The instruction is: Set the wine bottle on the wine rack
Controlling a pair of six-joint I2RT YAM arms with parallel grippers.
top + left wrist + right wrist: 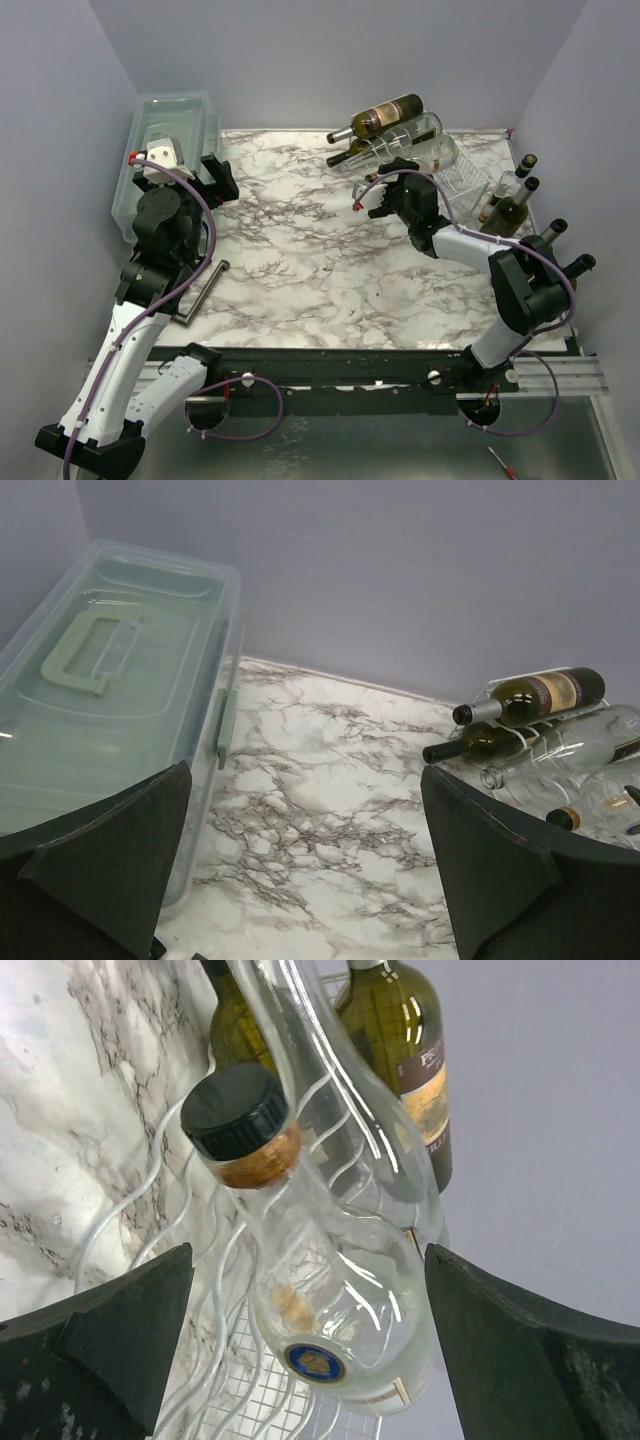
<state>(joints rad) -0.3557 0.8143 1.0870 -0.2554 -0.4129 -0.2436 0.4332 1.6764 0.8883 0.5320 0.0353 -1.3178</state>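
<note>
R fingers [110, 1350]: spread wide either side of the clear bottle [320, 1300], not touching it; gripping nothing.
Clear bottle: lies in a rack [462, 185] channel, black cap toward cam, centre of R wrist view. Wires cradle it so it can't roll.
Rack: upper right of top view, on table [300, 260]; other bottles stacked alongside.
L fingers [100, 880]: open, empty, by bin [110, 680] at upper left, prob. clear of R arm.
Status: bottle looks placed; nxt, back R arm off w/o nudging cap.
</note>
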